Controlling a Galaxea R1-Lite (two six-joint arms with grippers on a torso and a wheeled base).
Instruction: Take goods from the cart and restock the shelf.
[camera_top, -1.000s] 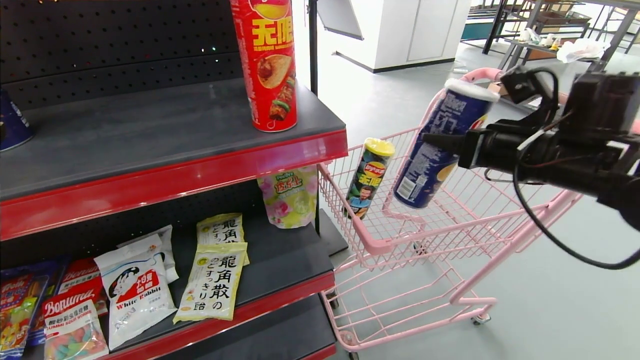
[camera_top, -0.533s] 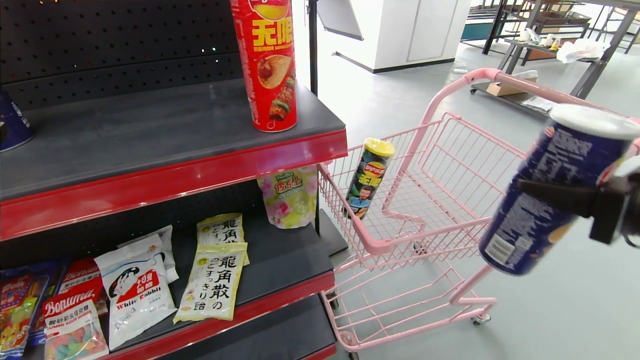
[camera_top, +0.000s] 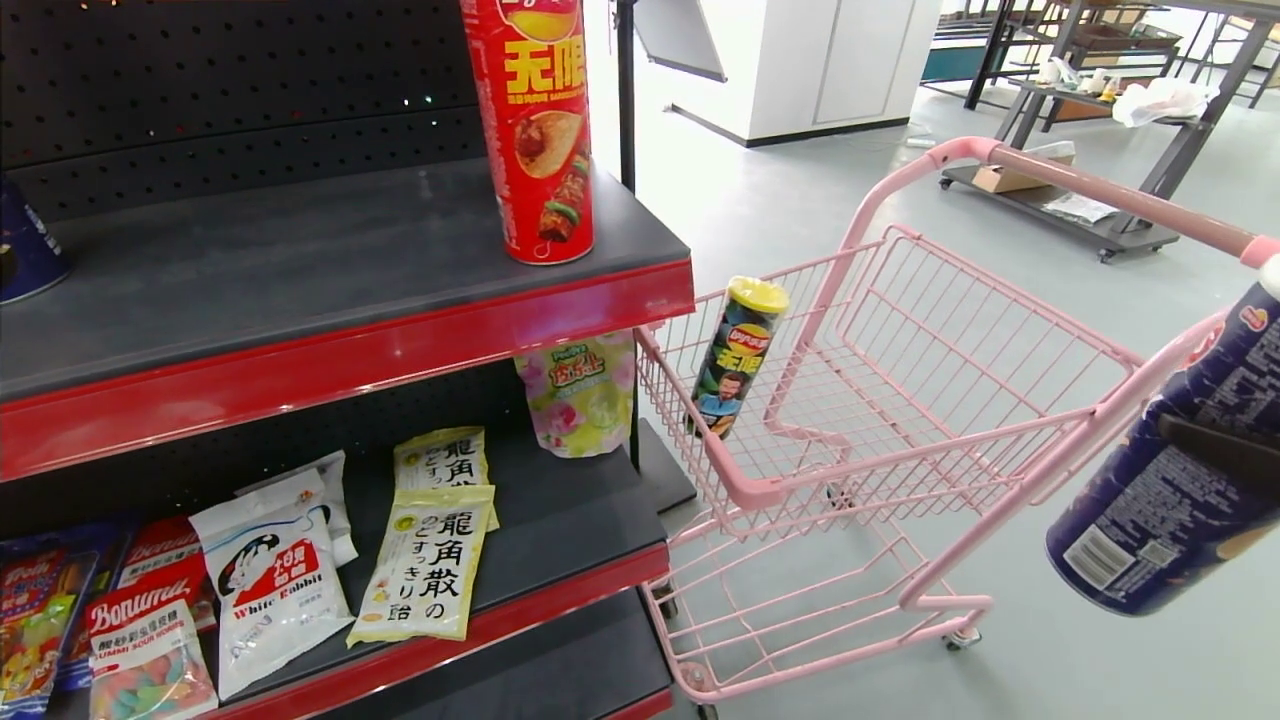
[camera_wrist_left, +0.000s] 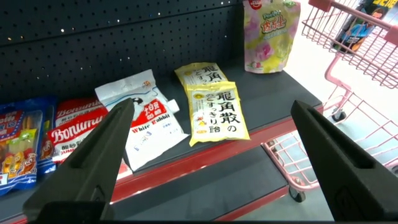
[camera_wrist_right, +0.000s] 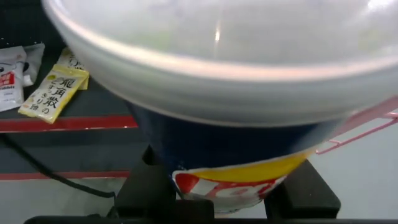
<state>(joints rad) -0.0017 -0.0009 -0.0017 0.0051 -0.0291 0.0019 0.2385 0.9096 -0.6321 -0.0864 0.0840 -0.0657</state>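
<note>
Holds blue can (camera_top: 1165, 490) tilted in right gripper (camera_wrist_right: 227, 196), clear of cart (camera_top: 745, 490), near its handle (camera_top: 1100, 195). Shows left gripper (camera_wrist_left: 205, 155) spread wide, empty. Risks clipping handle or toppling red can (camera_top: 535, 130) swinging to shelf (camera_top: 300, 260).

The left gripper (camera_wrist_left: 211, 104) has 2 matte black, wedge-shaped fingers (camera_wrist_left: 93, 162); a thin black cable (camera_wrist_right: 56, 178) runs beside the black right gripper (camera_wrist_right: 227, 196).

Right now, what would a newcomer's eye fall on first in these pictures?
Most likely the dark blue can, gripped at a tilt in the right claw, in the air beside the pink cart. Next come the tall red can standing upright on the upper shelf, and a yellow-lidded can leaning in the cart's corner nearest the shelf.
</note>
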